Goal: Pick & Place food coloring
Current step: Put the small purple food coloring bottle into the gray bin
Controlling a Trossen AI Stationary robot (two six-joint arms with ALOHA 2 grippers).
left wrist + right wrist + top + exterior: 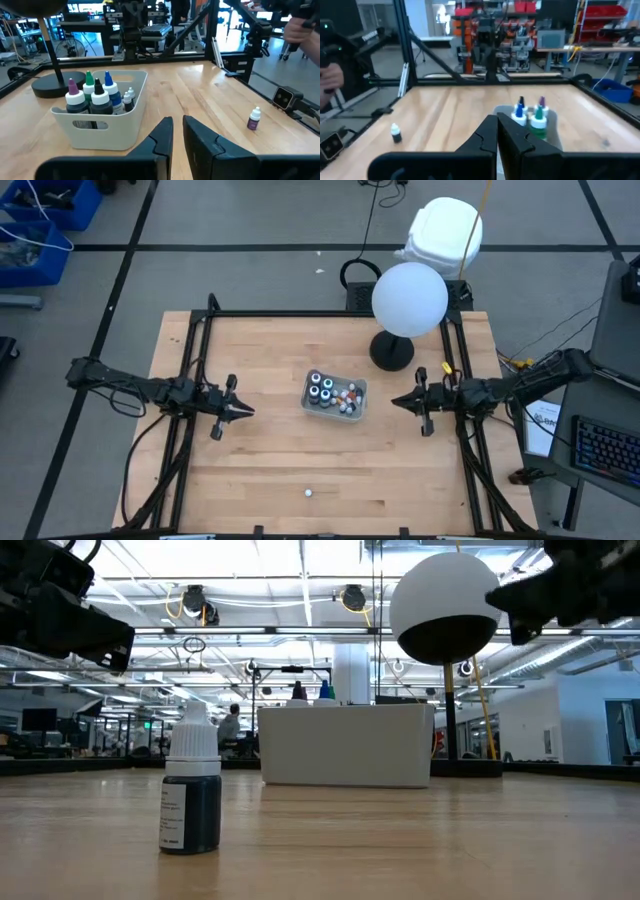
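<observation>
Tabletop (250, 470) carrying grey tray (115, 135) at centre, food coloring bottles (322, 388) upright inside. Left hand (248, 411) narrowly parted, empty, beside tray; right hand (396, 402) shut, empty, opposite. Stray bottle (309, 492) upright, well apart near front edge, presumably awaiting pickup.

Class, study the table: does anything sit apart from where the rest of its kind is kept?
Yes. One small bottle stands upright alone near the table's front edge, while the other food coloring bottles sit together in the grey tray at the centre.
</observation>
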